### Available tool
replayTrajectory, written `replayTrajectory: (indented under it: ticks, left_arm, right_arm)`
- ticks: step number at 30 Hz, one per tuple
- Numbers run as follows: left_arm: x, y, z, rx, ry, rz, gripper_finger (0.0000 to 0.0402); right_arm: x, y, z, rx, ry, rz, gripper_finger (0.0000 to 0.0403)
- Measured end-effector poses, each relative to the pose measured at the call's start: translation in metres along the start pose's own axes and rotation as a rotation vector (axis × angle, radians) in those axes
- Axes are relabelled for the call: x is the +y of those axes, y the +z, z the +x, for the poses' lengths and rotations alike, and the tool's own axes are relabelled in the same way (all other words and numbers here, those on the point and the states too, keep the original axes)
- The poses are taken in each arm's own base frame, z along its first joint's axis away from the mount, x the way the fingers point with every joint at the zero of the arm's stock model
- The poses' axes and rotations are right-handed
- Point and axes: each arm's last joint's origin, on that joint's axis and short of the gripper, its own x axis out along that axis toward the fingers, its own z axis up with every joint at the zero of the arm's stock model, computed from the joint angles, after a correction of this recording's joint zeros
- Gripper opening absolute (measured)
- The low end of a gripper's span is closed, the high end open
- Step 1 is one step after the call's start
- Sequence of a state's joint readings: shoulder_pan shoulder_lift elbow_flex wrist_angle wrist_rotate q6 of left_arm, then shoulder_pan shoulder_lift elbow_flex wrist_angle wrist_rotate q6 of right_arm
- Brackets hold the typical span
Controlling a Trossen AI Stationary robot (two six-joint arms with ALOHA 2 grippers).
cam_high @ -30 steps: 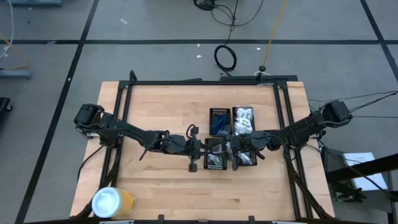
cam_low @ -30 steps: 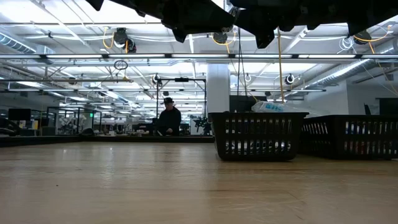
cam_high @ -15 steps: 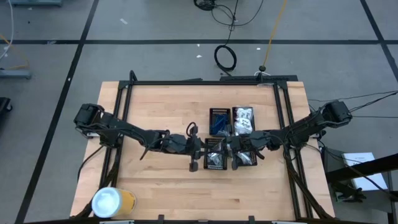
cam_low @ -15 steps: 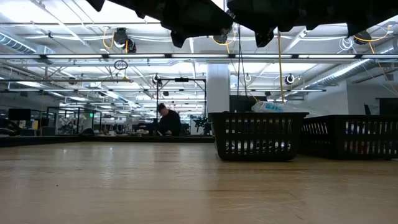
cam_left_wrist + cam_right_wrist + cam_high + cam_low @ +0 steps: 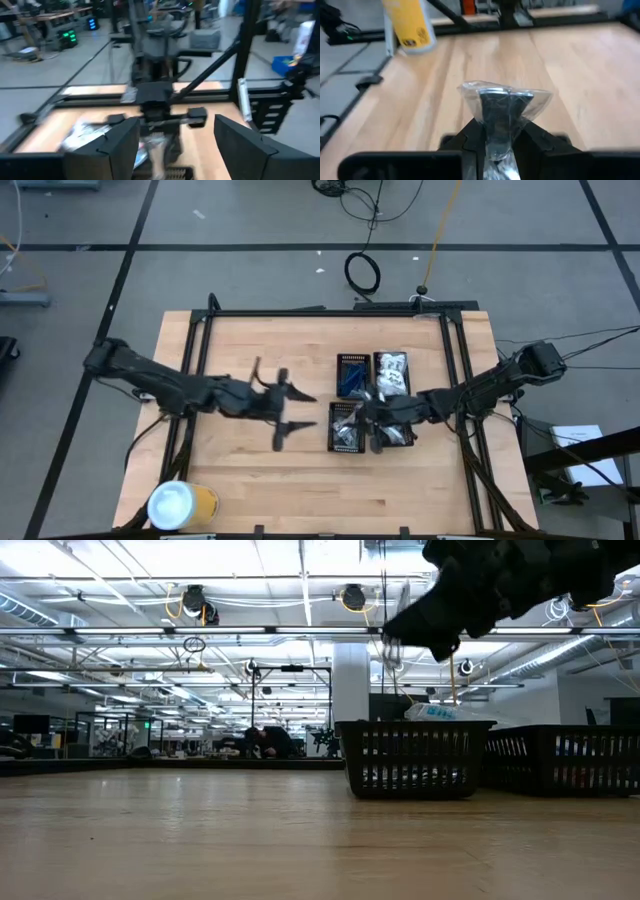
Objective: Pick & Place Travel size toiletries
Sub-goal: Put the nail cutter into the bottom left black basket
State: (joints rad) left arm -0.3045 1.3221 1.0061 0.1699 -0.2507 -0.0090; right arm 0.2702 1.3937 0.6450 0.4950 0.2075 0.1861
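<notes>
My right gripper (image 5: 358, 416) hangs above the near-left black tray (image 5: 345, 438) and is shut on a crinkly clear packet (image 5: 503, 98), one of the travel size toiletries. In the low view the packet (image 5: 391, 650) dangles high over the tray (image 5: 415, 757). More toiletries lie in the trays: white packets in the far-right one (image 5: 391, 371), blue items in the far-left one (image 5: 351, 377). My left gripper (image 5: 287, 412) stands open over bare wood, left of the trays, with nothing between its fingers (image 5: 119, 146). My right gripper pinches the clear packet between its two fingers (image 5: 470, 135). The packet's crumpled end (image 5: 506, 94) fans out just past the fingertips. It is lifted clear of the trays and the table.
Four black gridded trays sit together at the table's middle right. A yellow cylinder with a white lid (image 5: 181, 504) stands at the near left corner. Bare wood (image 5: 240, 470) lies between it and the trays. A black frame (image 5: 320, 312) runs round the table.
My left gripper has drawn back from the trays toward the table's left edge. My right gripper has come down a little, over the near-left tray, with the packet held up clear.
</notes>
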Motion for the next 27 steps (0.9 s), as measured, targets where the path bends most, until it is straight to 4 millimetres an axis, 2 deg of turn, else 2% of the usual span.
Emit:
replayTrajectory:
  ticks: [3,6,12,19,27]
  left_arm:
    - [0.007,0.008,-0.021,0.029,0.053,0.008,0.026]
    - [0.012,0.01,-0.033,0.063,0.122,0.014,0.026]
    - [0.017,0.008,-0.045,0.133,0.196,0.024,0.0244]
    - [0.019,0.009,-0.05,0.136,0.219,0.025,0.022]
    - [0.02,0.012,-0.049,0.098,0.257,0.015,0.0198]
  right_arm:
    - [-0.001,-0.006,0.0,0.058,-0.013,0.038,0.006]
    - [-0.001,-0.009,-0.001,0.092,-0.018,0.059,0.006]
    - [-0.004,-0.027,-0.001,0.072,-0.01,0.082,0.006]
    - [-0.005,-0.042,0.004,0.044,-0.005,0.113,0.0065]
    - [-0.004,-0.037,0.005,0.001,0.005,0.186,0.0206]
